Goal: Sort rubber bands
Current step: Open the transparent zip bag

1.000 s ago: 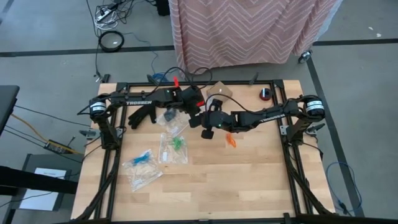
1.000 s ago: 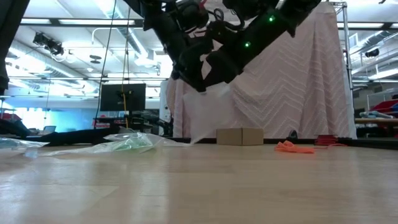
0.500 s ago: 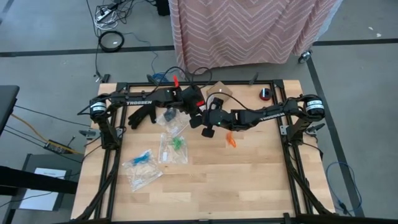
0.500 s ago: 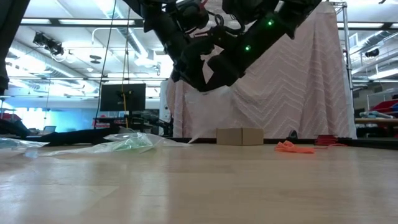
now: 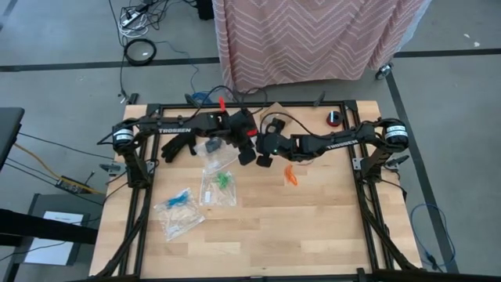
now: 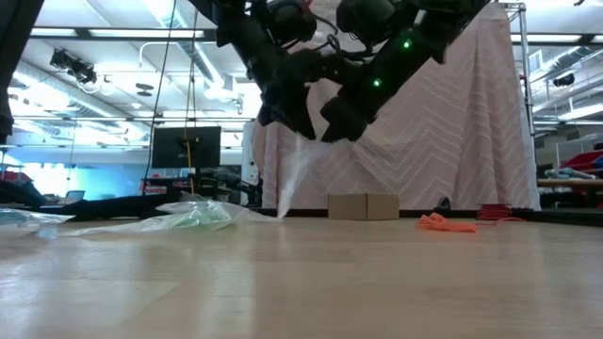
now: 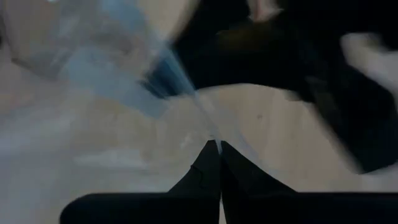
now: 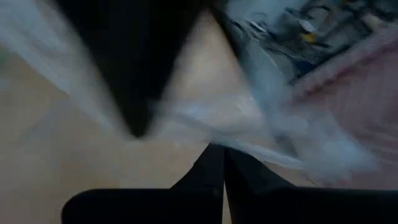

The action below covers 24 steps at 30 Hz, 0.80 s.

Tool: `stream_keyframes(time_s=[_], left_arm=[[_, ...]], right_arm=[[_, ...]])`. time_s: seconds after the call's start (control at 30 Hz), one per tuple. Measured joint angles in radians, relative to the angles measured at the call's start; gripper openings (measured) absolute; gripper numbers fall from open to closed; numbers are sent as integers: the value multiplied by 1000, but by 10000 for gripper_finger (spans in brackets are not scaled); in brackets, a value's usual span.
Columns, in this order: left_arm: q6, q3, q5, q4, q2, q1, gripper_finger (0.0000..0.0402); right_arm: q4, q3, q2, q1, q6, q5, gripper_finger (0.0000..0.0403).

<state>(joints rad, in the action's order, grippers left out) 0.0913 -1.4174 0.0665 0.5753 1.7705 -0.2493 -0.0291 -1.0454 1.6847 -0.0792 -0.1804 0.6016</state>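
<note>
Left gripper [image 5: 244, 143]: pinched on clear zip bag [image 6: 292, 179], held above table [image 5: 313, 227] | Right gripper [image 5: 264, 159]: pinched on same bag, opposite edge | Orange rubber bands [image 5: 290, 175]: loose on table, just beside right gripper, right arm nearer | Green rubber bands [image 5: 223, 180]: bagged, below left gripper

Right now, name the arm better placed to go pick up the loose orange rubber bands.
Right. The right gripper hangs nearest the orange rubber bands, on its own side. The left gripper sits farther off, pinching a clear bag.
</note>
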Motion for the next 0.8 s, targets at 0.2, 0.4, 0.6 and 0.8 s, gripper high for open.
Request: stream_keyframes(time_s=[0.2,0.4,0.6,0.8], left_arm=[[2,0,34,-13,-3,-2,1],[-13,0,26,-19,-4,-5,1],[-26,0,21,-27,-3,-6,1],[-29,0,25,-26,-4,-22,1]], right_arm=[[33,0,2,-8,-8,-27,0],[80,0,2,1,-9,-142,0],[75,0,2,-6,22,-178,0],[74,0,4,-8,31,-221,0]])
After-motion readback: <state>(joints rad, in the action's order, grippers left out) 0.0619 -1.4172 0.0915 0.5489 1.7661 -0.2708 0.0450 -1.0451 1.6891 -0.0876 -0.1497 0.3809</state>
